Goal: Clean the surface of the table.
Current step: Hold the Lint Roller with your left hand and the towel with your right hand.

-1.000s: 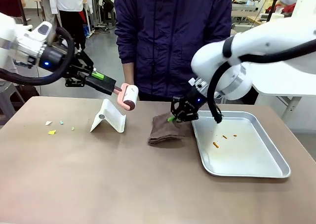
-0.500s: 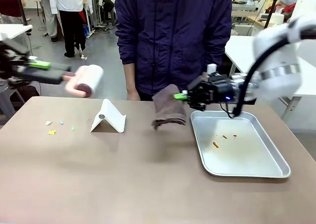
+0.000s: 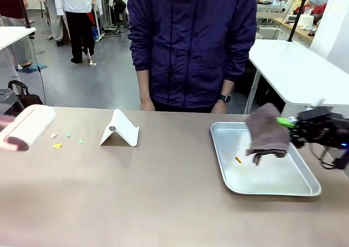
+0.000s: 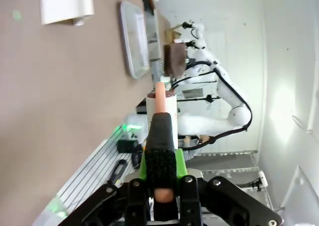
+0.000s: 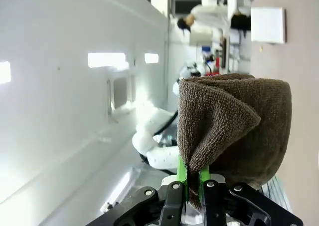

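The brownish table (image 3: pixel 136 203) carries a few small coloured scraps (image 3: pixel 57 145) near its left end. A white lint roller (image 3: pixel 27 128) with a pink handle hovers, blurred, at the far left well above the top. In the left wrist view my left gripper (image 4: pixel 160 136) is shut on the roller's handle (image 4: pixel 160 99). At the right, my right gripper (image 3: pixel 282 122) is shut on a brown cloth (image 3: pixel 265 132), which hangs over the silver tray (image 3: pixel 305 190). The right wrist view shows the folded cloth (image 5: pixel 234 131) pinched between the green pads (image 5: pixel 191 173).
A white folded stand (image 3: pixel 121 128) sits left of centre at the back. Orange crumbs (image 3: pixel 238 160) lie in the tray. A person in a dark jacket stands at the far edge, hands (image 3: pixel 146 104) down by the table. White tables stand behind on the right.
My left arm swung the roller leftward to the table's left end. My right arm lifted the cloth off the table and carried it rightward over the tray.
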Available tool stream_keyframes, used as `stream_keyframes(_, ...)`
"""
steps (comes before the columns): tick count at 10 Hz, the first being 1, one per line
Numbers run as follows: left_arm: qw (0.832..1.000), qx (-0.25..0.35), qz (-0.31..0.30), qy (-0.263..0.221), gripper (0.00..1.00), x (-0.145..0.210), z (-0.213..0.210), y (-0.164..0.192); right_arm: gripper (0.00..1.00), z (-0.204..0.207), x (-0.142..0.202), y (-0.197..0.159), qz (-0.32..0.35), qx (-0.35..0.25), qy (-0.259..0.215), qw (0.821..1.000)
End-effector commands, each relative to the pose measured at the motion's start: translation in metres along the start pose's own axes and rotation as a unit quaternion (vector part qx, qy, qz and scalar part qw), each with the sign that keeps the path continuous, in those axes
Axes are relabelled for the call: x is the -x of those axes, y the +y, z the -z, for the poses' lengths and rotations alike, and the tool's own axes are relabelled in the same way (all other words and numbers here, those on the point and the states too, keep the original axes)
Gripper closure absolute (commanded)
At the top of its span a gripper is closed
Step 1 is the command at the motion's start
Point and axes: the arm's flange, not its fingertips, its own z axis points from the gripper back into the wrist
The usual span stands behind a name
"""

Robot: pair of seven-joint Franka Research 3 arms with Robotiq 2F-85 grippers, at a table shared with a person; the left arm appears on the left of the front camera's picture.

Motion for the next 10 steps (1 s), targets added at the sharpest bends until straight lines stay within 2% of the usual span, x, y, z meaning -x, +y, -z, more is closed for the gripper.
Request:
stream_keyframes(1,0.999,0.032,0.003,-0.008,1.0,-0.009,-0.043,0.036,1.0,-0.03,0.013,0.0,0.008,-0.001,-0.045,0.999)
stream_keyframes(2,0.996,0.036,-0.037,-0.074,1.0,-0.004,-0.066,0.056,1.0,-0.046,0.015,-0.002,0.015,-0.002,-0.059,0.998)
stream_keyframes(3,0.988,0.052,-0.041,-0.137,1.0,0.003,-0.085,0.074,1.0,-0.054,0.017,-0.003,0.021,0.008,-0.081,0.996)
stream_keyframes(4,0.98,0.078,-0.016,-0.18,1.0,0.013,-0.093,0.083,1.0,-0.06,0.018,-0.004,0.023,0.009,-0.093,0.995)
stream_keyframes(6,0.966,0.074,-0.049,-0.243,1.0,0.013,-0.088,0.086,1.0,-0.061,0.017,-0.005,0.01,0.009,-0.138,0.99)
stream_keyframes(7,0.981,0.058,-0.053,-0.178,1.0,0.02,-0.1,0.097,1.0,-0.072,0.008,-0.009,0.015,0.007,-0.094,0.995)
stream_keyframes(10,0.981,0.058,-0.053,-0.178,1.0,0.02,-0.1,0.097,1.0,-0.072,0.008,-0.009,0.015,0.007,-0.094,0.995)
